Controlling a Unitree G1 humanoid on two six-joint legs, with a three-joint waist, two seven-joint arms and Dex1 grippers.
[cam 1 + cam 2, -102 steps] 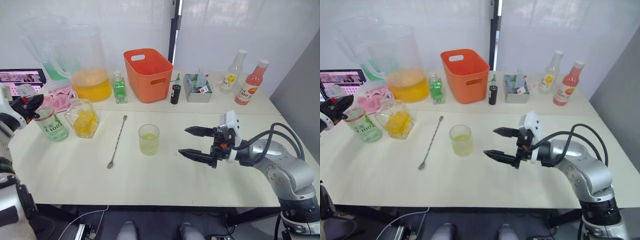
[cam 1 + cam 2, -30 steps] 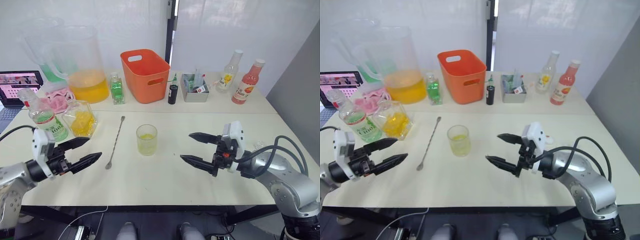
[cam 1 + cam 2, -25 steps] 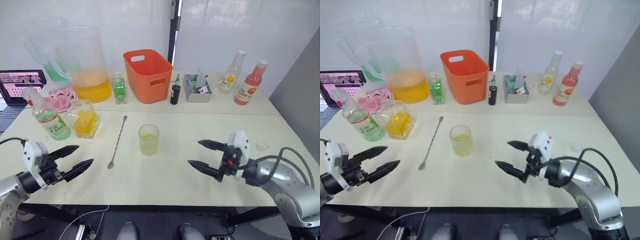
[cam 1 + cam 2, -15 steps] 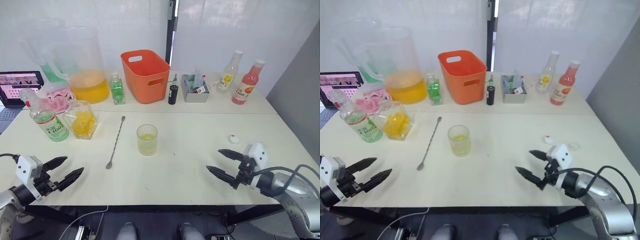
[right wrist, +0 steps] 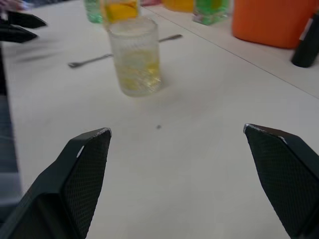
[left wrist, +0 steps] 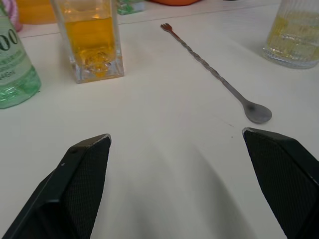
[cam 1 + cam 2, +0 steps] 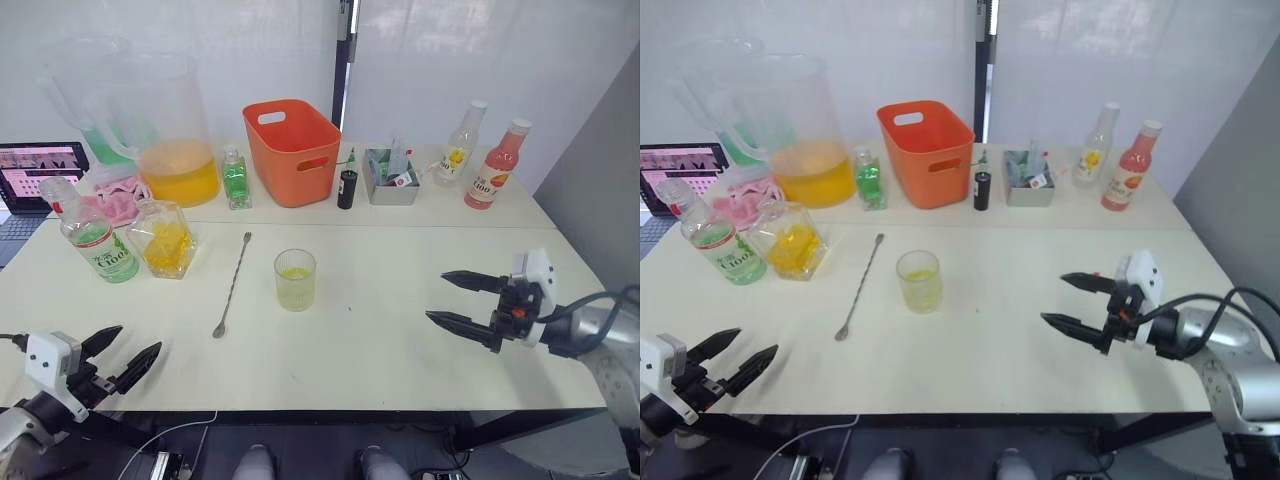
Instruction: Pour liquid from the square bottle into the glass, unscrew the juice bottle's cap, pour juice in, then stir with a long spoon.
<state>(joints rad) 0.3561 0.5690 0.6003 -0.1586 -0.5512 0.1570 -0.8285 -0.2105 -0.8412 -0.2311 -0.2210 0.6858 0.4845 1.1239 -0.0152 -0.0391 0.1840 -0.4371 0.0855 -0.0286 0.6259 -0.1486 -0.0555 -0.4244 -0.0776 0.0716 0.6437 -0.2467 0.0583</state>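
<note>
The glass (image 7: 295,280) stands mid-table with yellow liquid filling about half of it. Left of it the long spoon (image 7: 232,285) lies flat on the table. The square bottle (image 7: 166,238) with yellow contents and the juice bottle (image 7: 95,240) stand at the far left. My left gripper (image 7: 133,342) is open and empty at the near-left edge, well short of the spoon's bowl (image 6: 256,112). Open and empty too, my right gripper (image 7: 438,297) hovers right of the glass (image 5: 135,55). The cap is hidden from view.
Along the back stand a big pitcher (image 7: 170,130) of orange liquid, a small green bottle (image 7: 236,178), an orange basket (image 7: 295,150), a grey tray (image 7: 392,178), a clear yellow-labelled bottle (image 7: 458,145) and a pink bottle (image 7: 492,168). A laptop (image 7: 40,165) sits far left.
The right arm has drawn away from the glass, the left one from the juice bottle. The left gripper moved back to the near-left edge, the right gripper moved out to the right. The left one opened, the right one stayed open.
</note>
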